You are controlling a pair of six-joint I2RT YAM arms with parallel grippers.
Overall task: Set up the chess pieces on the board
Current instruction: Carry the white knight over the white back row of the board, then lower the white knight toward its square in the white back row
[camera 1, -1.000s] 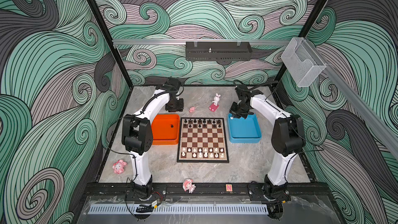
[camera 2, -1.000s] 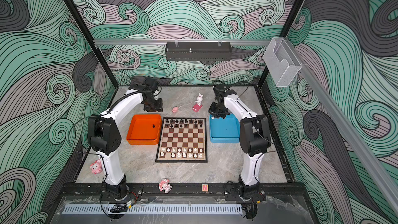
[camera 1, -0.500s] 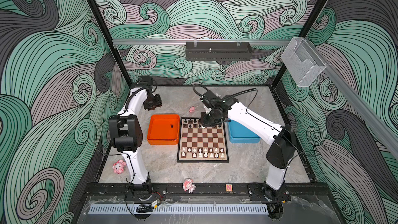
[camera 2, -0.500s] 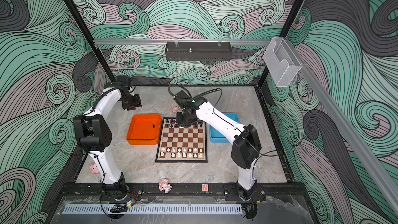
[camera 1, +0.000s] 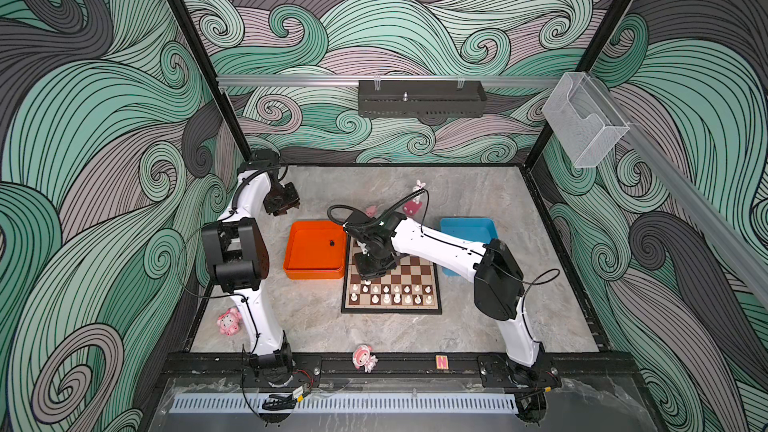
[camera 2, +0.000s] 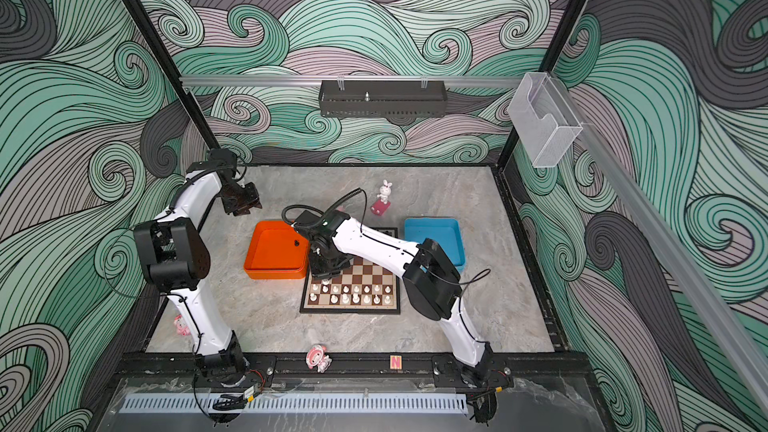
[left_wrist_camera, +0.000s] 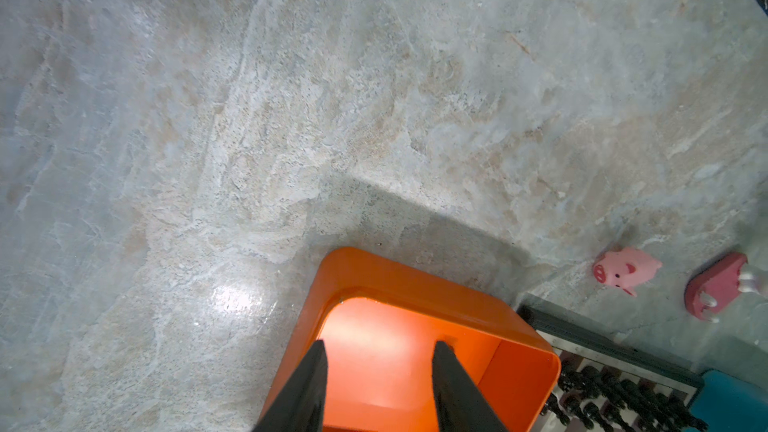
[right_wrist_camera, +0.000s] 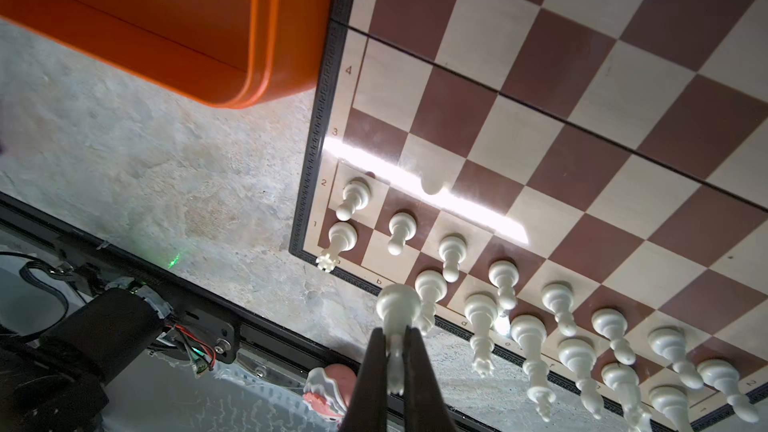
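Right gripper (right_wrist_camera: 394, 336): you pinch the glossy white plastic chessman (right_wrist_camera: 398, 305) by its top, base down, to seat it upright on the brown-and-cream chessboard (right_wrist_camera: 582, 118) | Left gripper (left_wrist_camera: 378, 353): jaws apart, empty, parked clear.

The right tool (right_wrist_camera: 394, 336) pinches a white chess piece (right_wrist_camera: 397, 305) above the edge of the board (right_wrist_camera: 582, 76), near two rows of white pieces (right_wrist_camera: 453, 251), with an orange tray (right_wrist_camera: 166, 14) alongside on the counter (right_wrist_camera: 166, 180).
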